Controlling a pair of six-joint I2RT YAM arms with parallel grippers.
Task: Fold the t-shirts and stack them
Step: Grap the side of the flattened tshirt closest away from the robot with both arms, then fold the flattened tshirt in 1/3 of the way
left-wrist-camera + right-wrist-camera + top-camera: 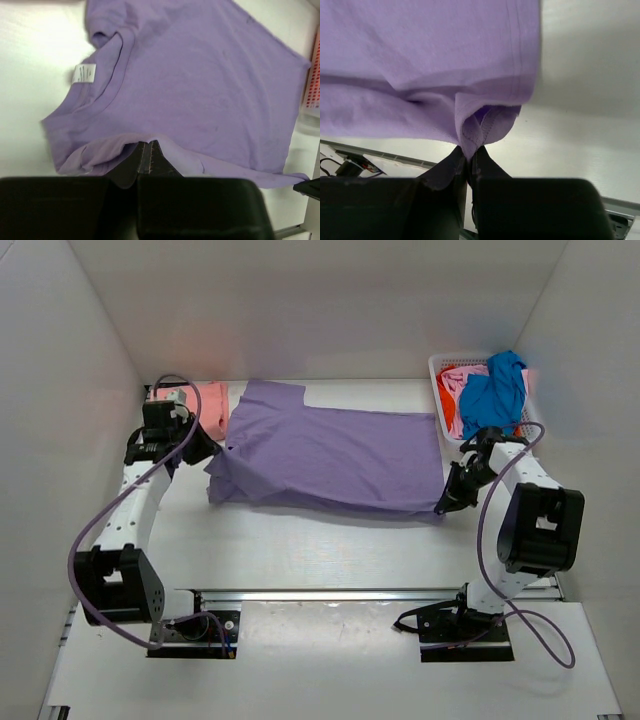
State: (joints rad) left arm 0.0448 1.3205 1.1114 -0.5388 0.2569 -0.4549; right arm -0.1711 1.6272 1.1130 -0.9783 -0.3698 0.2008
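A lavender-purple t-shirt (330, 455) lies spread across the table's middle, collar to the left. My left gripper (213, 453) is shut on its left edge near the shoulder; in the left wrist view the cloth (200, 85) drapes over the closed tips (145, 147). My right gripper (443, 505) is shut on the shirt's near right hem corner; in the right wrist view the bunched hem (485, 125) sits pinched between the tips (469, 152). A folded salmon-pink shirt (208, 400) lies at the back left.
A white lattice basket (445, 375) at the back right holds blue (495, 390), orange-red and pink shirts. White walls enclose the table on three sides. A metal rail runs along the near edge by the arm bases.
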